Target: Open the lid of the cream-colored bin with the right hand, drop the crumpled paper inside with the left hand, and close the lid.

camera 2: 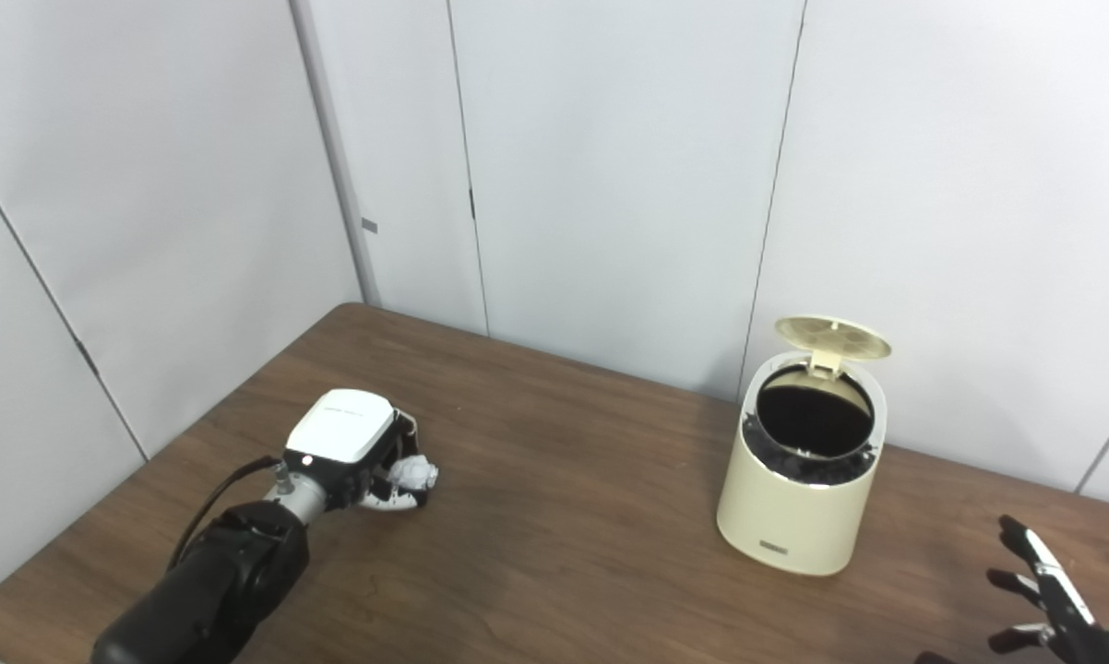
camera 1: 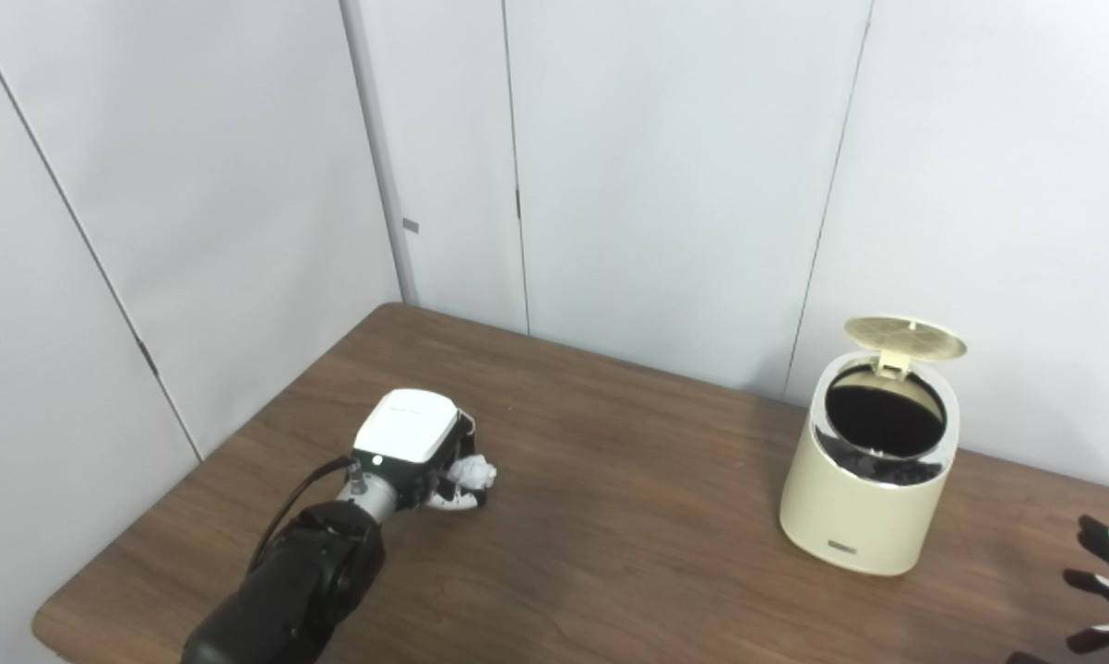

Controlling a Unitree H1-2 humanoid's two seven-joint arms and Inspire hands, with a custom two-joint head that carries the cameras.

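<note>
Two hands: both in view, one working at the paper and one held apart near the table's right end.
Left hand (camera 1: 416, 443): palm down on the left part of the table, white back cover facing up, fingers (camera 1: 453, 503) curled around the crumpled paper.
Crumpled paper (camera 1: 473, 474): small white ball, enclosed at the fingertip side of the left hand and partly hidden by it; it sits low at the table surface (whether it rests on the wood or is lifted just clear cannot be told).
Right hand (camera 2: 1048, 595): at the lower right corner, only partly in frame, fingers (camera 2: 1025, 544) spread and apart from each other, holding nothing and touching nothing.
Cream-colored bin (camera 2: 799, 498): upright on the right part of the table, well apart from the left hand and near, but clear of, the right hand.
Lid (camera 2: 831, 338): raised on its rear hinge, tilted back above the rim, leaving the dark round opening exposed.
Bin interior: black; contents cannot be made out.
Table (camera 1: 610, 516): dark brown wood grain, set against white wall panels (camera 1: 656, 166).
</note>
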